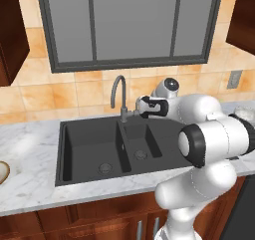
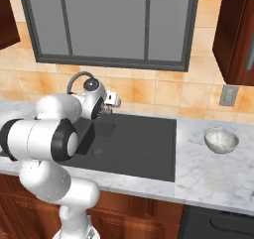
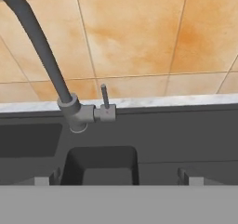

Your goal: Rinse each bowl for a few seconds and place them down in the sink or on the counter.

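Note:
The speckled whitish-grey bowl [image 2: 221, 140] stands upright on the counter [image 2: 208, 176] right of the sink [image 2: 144, 144]; its rim peeks out behind my arm [image 1: 245, 112]. At the far left edge, the tan-rimmed bowl [image 1: 2, 172] lies on the counter [image 1: 30, 149]. My gripper [image 1: 136, 109] hovers over the back of the sink [image 1: 89, 144], pointing at the grey gooseneck tap [image 1: 119, 97]. In the hand view the tap's upright lever [image 3: 105, 97] is straight ahead, and the gripper [image 3: 116, 180] is open with nothing between its fingertips [image 3: 44, 180].
The small basin [image 3: 100, 165] lies just below the tap base. Orange wall tiles [image 3: 135, 32] and a window [image 1: 129, 25] rise behind the sink. Dark wood cabinets [image 2: 238, 29] hang at both sides. An outlet [image 2: 228, 95] sits on the wall at right.

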